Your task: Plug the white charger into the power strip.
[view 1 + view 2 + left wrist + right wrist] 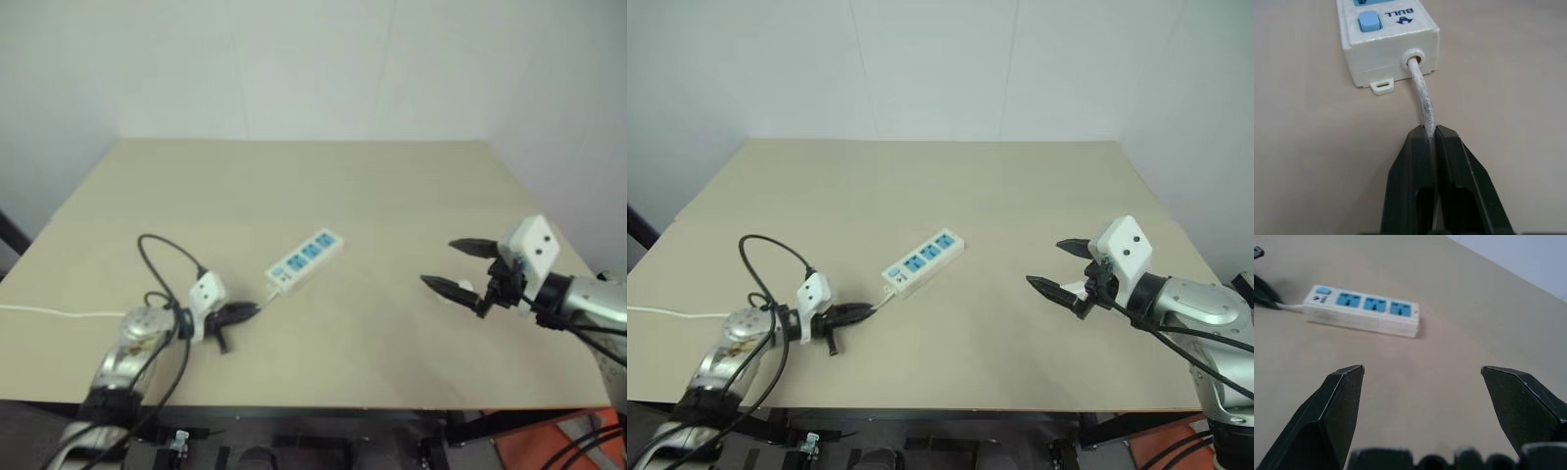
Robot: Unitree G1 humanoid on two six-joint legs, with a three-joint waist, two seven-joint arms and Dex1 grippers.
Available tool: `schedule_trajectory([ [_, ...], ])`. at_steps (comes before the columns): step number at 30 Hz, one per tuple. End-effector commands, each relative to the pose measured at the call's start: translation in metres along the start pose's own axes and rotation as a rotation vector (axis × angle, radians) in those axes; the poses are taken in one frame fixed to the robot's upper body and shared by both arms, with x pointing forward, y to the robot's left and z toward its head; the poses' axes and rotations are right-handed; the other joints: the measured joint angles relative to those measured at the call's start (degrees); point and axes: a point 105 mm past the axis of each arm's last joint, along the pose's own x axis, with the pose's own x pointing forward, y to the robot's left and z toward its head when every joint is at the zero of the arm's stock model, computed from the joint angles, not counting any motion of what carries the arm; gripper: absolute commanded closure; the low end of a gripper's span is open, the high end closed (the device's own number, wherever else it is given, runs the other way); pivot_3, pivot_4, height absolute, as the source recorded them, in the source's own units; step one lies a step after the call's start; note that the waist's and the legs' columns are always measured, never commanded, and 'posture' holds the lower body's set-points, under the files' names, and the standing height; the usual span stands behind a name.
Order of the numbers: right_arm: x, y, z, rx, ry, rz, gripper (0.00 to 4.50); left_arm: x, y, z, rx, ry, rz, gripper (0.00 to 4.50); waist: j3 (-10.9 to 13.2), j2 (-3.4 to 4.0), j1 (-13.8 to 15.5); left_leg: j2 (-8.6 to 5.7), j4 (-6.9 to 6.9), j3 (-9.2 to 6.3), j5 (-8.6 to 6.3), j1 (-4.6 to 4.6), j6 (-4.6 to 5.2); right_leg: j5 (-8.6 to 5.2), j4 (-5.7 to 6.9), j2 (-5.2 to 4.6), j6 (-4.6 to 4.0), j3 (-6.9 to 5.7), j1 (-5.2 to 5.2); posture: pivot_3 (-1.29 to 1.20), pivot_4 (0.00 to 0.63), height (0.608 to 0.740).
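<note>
Near the bench's (411,186) left front edge, the left gripper (241,313) is clenched on the thin white cord (1424,105) just in front and to the left of the power strip (305,260), which lies mid-bench. Toward the right edge, the right gripper (458,266) hangs with jaws spread wide, grasping nothing.

In your left wrist view, the power strip (1388,46) is cut off at the top edge; its cord (1423,100) vanishes between the left tool's fingers (1413,186).
</note>
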Motion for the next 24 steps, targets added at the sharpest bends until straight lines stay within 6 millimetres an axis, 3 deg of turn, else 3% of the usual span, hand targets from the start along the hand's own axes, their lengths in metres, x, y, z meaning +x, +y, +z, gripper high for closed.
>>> schedule_trajectory([
  [1,0.002,0.001,0.012,-0.043,-0.045,0.015,0.0,-0.014,-0.003,-0.006,-0.031,0.023,0.042,3.86,0.0,0.0,0.0,0.0,0.0,0.0,0.0,0.04,0.0,-0.11,0.0,0.0,0.18,0.0,0.03,0.0,0.15,0.74],
  [5,0.005,0.0,0.013,-0.048,-0.05,0.026,0.0,-0.016,-0.003,0.001,-0.032,-0.001,0.05,2.77,0.0,0.0,0.0,0.03,0.01,0.02,0.02,0.07,0.03,-0.13,0.01,0.04,0.21,0.0,0.04,0.0,0.15,0.74],
  [10,0.003,0.001,0.014,-0.05,-0.052,0.027,0.0,-0.017,-0.009,0.036,-0.018,-0.114,-0.032,1.15,0.0,-0.01,0.0,0.04,0.02,0.02,0.03,-0.07,0.04,-0.12,0.0,0.04,0.19,0.0,-0.07,0.0,0.15,0.74],
  [13,0.003,0.003,0.014,-0.046,-0.056,0.024,0.0,-0.002,0.003,0.056,0.015,-0.224,0.066,0.18,0.0,0.0,0.4,0.03,0.02,0.01,0.03,-0.09,0.04,-0.07,-0.01,0.03,0.11,-0.01,-0.08,0.0,0.15,0.74],
  [16,0.004,0.006,0.016,-0.04,-0.068,0.021,0.0,0.02,0.017,0.066,0.047,-0.31,0.162,0.02,0.0,-0.02,1.1,-0.02,0.12,0.0,0.04,-0.04,0.05,-0.05,-0.03,0.01,0.18,-0.02,0.04,0.0,0.15,0.74],
  [24,0.008,0.009,0.022,-0.048,-0.097,0.018,0.0,0.075,0.019,0.049,0.017,-0.285,0.119,0.02,0.0,-0.04,1.2,-0.03,0.14,0.0,0.04,-0.11,0.05,0.14,-0.04,0.05,-0.11,0.0,-0.02,0.0,0.15,0.74],
])
